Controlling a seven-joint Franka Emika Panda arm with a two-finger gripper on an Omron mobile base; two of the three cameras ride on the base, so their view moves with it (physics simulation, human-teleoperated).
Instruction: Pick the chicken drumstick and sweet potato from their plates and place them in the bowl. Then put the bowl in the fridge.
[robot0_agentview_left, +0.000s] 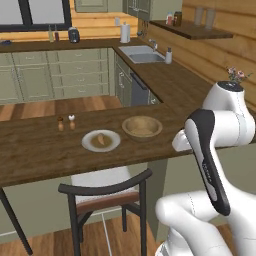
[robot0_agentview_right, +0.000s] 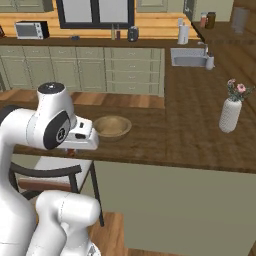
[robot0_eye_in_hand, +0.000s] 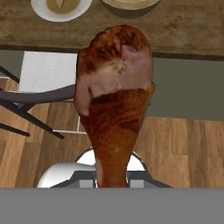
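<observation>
Jaws clamped on the thin end of the chicken drumstick (robot0_eye_in_hand: 114, 105), thick end pointing away from the hand; gripper (robot0_eye_in_hand: 113, 177) holds it up off the counter, over the near edge, w/ floor and chair (robot0_agentview_left: 107, 192) below.

Risks, as I judge them: grip is on the narrow bone end only, so the heavy meat end could swing or slip out during the carry, and a drop here lands on the floor or chair, not the worktop. Bowl (robot0_agentview_left: 142, 126) is shallow w/ a thick rim, so a release too near the rim could bounce the drumstick out. Plate (robot0_agentview_left: 101, 140) w/ the sweet potato (robot0_agentview_left: 101, 139) sits just left of the bowl (close enough that a wide swing might clip it).

Surface: dark wooden counter (robot0_agentview_left: 40, 150), two small shakers (robot0_agentview_left: 66, 122) to the far left of the plate; in the right base view a white vase (robot0_agentview_right: 230, 114) w/ flowers stands well to the right of the bowl.

Room: pale green cabinets, sink (robot0_agentview_left: 141, 53) at the far corner, microwave (robot0_agentview_right: 31, 30) on the far counter, wooden plank floor.
</observation>
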